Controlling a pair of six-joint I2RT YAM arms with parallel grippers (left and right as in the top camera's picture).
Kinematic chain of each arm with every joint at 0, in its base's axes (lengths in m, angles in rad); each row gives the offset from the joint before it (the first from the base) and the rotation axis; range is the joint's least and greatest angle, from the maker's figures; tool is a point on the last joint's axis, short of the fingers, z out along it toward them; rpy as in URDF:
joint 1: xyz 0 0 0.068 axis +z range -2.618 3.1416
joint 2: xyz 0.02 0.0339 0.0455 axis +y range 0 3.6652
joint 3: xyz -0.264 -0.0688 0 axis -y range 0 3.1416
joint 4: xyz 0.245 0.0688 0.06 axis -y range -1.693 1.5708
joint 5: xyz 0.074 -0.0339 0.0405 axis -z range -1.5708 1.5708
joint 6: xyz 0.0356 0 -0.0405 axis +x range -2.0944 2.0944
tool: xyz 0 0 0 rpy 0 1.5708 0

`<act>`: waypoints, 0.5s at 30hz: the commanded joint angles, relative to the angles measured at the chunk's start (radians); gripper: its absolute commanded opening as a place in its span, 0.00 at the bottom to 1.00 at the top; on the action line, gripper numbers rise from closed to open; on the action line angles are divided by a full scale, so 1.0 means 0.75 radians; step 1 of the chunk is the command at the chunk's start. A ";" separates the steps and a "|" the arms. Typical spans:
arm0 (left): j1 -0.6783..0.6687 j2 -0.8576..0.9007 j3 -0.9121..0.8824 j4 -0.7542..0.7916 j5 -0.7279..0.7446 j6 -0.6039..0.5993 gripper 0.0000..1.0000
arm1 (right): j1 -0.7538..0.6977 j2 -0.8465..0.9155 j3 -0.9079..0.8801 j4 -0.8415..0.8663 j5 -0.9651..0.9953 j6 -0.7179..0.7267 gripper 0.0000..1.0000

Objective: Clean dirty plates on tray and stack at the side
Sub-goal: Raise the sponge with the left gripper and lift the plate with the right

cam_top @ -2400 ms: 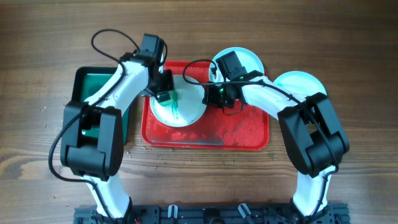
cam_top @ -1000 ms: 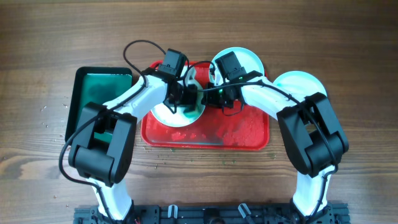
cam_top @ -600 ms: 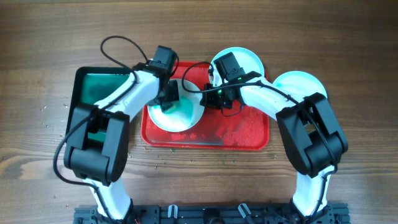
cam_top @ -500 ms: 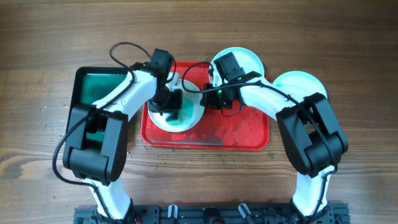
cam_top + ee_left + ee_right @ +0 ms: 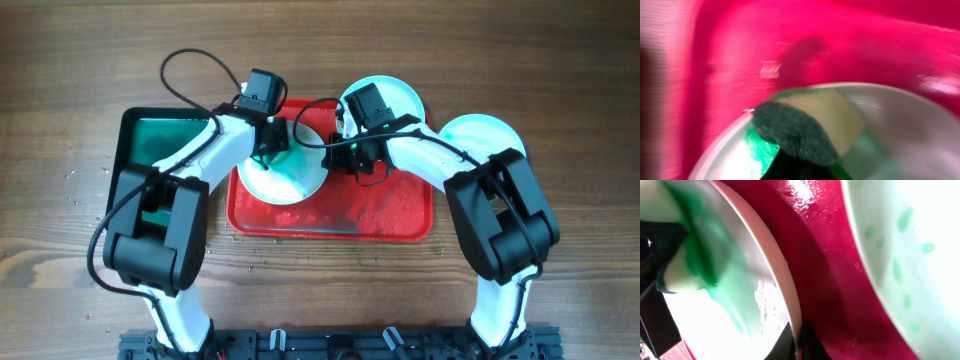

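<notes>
Though it is blurred, left gripper [image 5: 268,152] grips sponge [image 5: 807,125]; right gripper [image 5: 346,152] pinches plate [image 5: 298,182] rim.

Robot lab bench: wood-grain table [image 5: 60,60], two white-and-black arms [image 5: 200,155] on a black rail [image 5: 340,345].

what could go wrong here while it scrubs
The right gripper holds the plate only by its rim, so the sponge pushing may slip it loose. The second plate lies close beside it over the tray edge and could get bumped.
</notes>
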 commanded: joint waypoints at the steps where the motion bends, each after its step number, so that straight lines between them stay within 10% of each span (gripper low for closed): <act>1: 0.082 -0.021 0.179 -0.298 -0.394 -0.152 0.04 | -0.004 0.032 0.012 -0.020 0.014 0.033 0.04; 15: 0.363 -0.170 0.575 -0.887 -0.043 -0.146 0.04 | -0.004 -0.564 0.070 -0.518 0.639 -0.150 0.04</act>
